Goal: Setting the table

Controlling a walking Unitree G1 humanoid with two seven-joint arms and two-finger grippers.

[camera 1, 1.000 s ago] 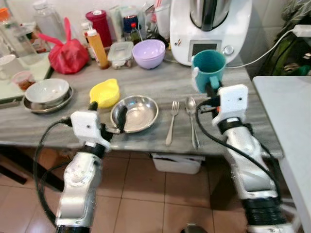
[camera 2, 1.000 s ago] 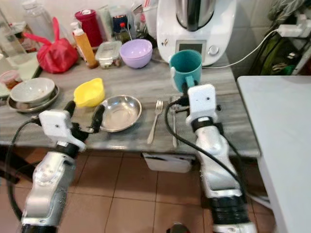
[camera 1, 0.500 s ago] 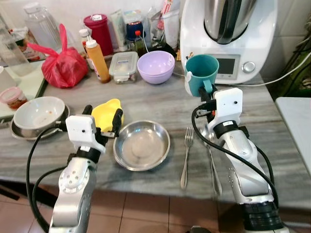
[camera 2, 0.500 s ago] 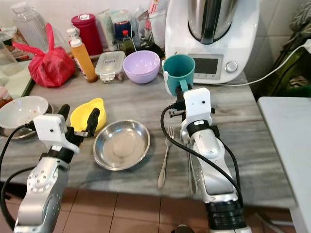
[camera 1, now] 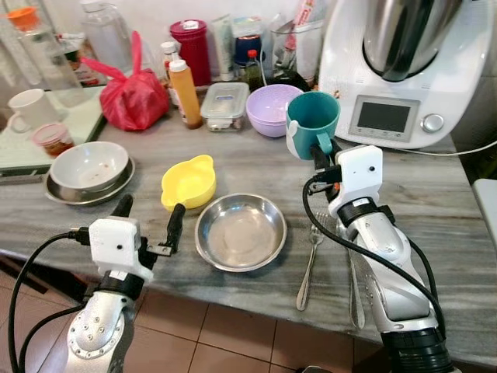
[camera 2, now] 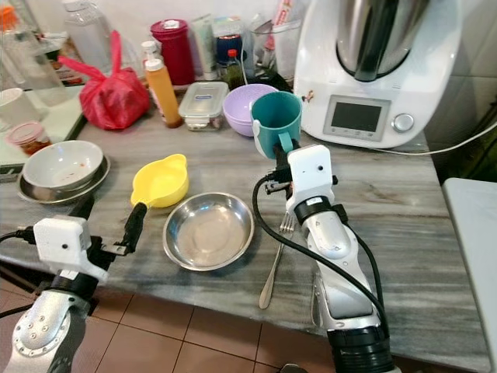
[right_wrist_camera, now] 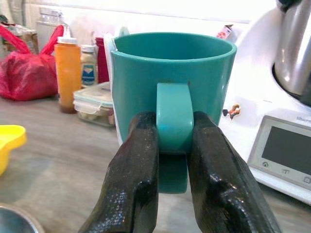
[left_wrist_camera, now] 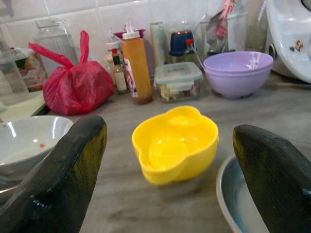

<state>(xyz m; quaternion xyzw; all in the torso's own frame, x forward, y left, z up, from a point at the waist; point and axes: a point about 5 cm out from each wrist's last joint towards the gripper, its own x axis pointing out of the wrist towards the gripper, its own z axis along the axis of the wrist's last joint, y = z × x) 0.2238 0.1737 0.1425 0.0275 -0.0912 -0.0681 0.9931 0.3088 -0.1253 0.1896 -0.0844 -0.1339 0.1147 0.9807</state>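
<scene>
Your right gripper (right_wrist_camera: 172,160) was clenched on the teal mug (camera 2: 276,122)'s handle, mug held upright behind the steel plate (camera 2: 208,230) — you needed to lower it level beyond the fork (camera 2: 276,257). Your left gripper (camera 1: 147,225) stood released before the yellow bowl (left_wrist_camera: 176,143).

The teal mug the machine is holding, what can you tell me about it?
The teal mug looks like smooth plastic, with a plain round rim and one flat handle. It is upright and looks empty. The right hand pinches its handle between two black fingers, holding it above the grey countertop, in front of the white kitchen machine.
</scene>
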